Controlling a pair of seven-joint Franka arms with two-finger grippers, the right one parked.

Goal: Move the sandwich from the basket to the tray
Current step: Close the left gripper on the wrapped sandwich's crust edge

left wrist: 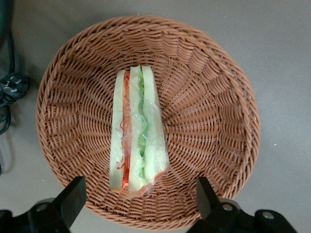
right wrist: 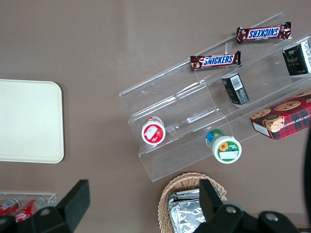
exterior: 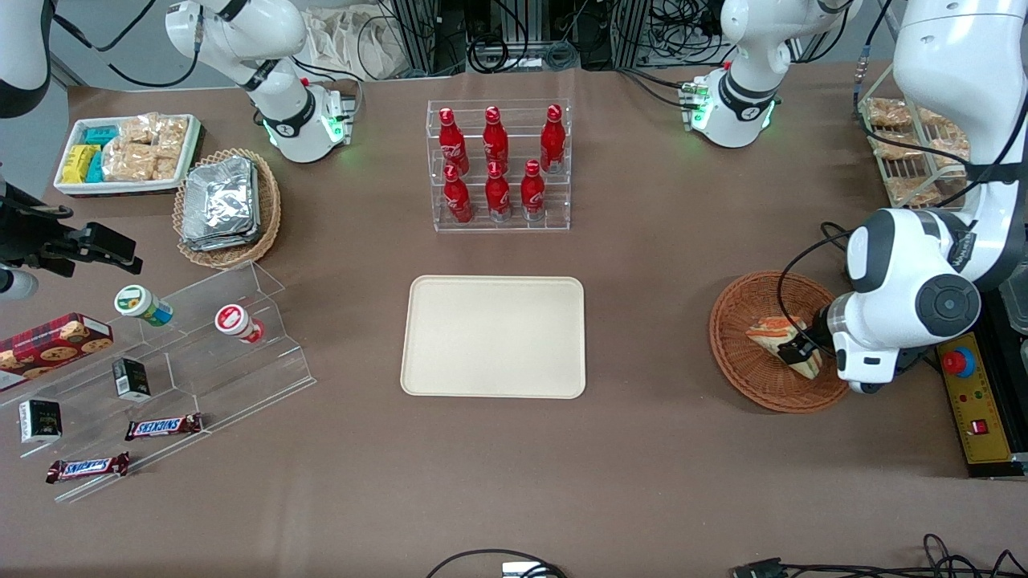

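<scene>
The sandwich [exterior: 773, 331], a clear-wrapped wedge with orange-red and green filling, lies in the reddish-brown wicker basket [exterior: 743, 357] toward the working arm's end of the table. My gripper [exterior: 801, 351] hovers just above the sandwich, over the part of the basket nearest the arm. In the left wrist view the gripper [left wrist: 139, 201] is open, its fingertips [left wrist: 74, 193] straddling the wide end of the sandwich [left wrist: 138, 141] above the basket [left wrist: 209, 111], touching nothing. The cream-beige tray [exterior: 494, 337] lies bare at the table's middle.
A clear rack of red bottles [exterior: 499, 164] stands farther from the front camera than the tray. A yellow control box [exterior: 973, 405] and a rack of bagged snacks [exterior: 907, 152] flank the arm. A stepped acrylic shelf [exterior: 185, 361] and a tan basket with foil packs [exterior: 225, 205] lie toward the parked arm's end.
</scene>
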